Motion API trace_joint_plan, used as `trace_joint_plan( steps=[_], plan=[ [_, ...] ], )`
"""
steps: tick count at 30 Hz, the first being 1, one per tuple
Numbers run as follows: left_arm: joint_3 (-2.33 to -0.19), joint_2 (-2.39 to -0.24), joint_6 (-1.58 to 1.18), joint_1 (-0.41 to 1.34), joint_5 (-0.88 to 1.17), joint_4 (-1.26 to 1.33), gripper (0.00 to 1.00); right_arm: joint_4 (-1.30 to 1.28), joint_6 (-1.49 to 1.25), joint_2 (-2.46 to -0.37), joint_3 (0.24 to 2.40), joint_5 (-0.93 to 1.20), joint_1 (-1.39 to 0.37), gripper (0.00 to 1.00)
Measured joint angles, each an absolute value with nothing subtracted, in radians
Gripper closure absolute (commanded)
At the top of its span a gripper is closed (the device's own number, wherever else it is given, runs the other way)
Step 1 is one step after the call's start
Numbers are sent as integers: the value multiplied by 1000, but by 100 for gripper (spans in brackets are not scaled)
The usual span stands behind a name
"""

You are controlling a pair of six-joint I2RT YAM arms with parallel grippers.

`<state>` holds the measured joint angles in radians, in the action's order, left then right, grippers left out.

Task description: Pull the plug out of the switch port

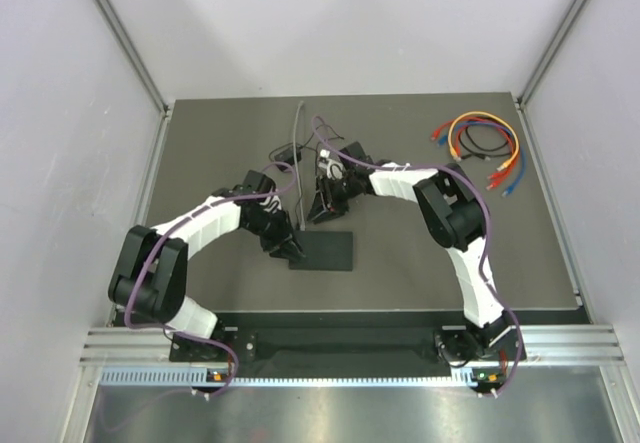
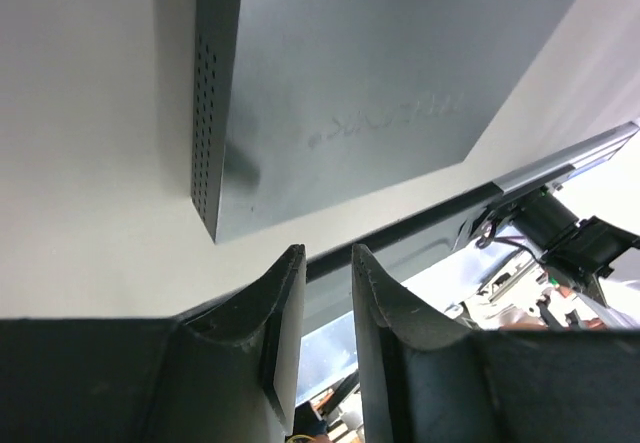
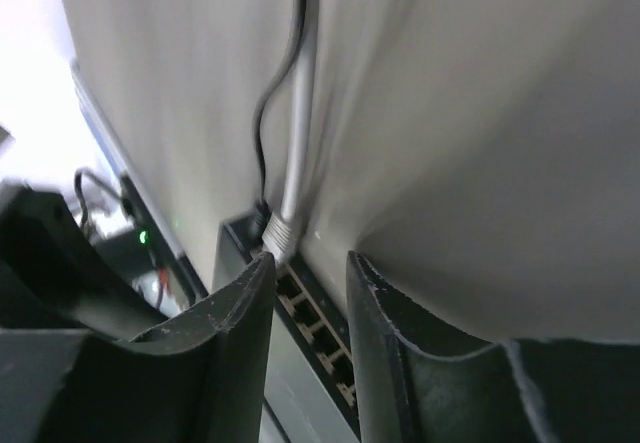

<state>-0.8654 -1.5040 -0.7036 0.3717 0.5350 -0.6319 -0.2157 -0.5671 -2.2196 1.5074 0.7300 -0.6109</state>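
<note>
Black switch (image 1: 325, 251) lies flat on table (image 1: 400, 273), plug (image 3: 279, 231) of grey cable (image 3: 300, 113) seated in end port on far edge. Plug likely small, rigid, latch-clipped; cord soft, so pinch plug body. Empty right gripper (image 3: 308, 261), jaws slightly apart, hovers just short of plug; left gripper (image 2: 328, 255), narrowly parted, holds nothing near switch

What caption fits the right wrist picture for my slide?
Right gripper, jaws apart, hovers by the plug of the grey cable at the switch, beside empty sockets.
</note>
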Motion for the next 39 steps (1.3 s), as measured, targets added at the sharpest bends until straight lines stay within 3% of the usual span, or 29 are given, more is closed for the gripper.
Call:
trace_joint_plan(
  steps=[14, 26, 39],
  plan=[
    [-871, -1615, -736, 371, 553, -593, 70, -236, -527, -2303, 1559, 934, -612, 58],
    [-868, -1615, -750, 371, 556, -585, 70, -247, -517, -2347, 1605, 969, -621, 68],
    [-868, -1622, -751, 371, 565, -584, 70, -253, -487, -2348, 1604, 969, -624, 68]
  ],
)
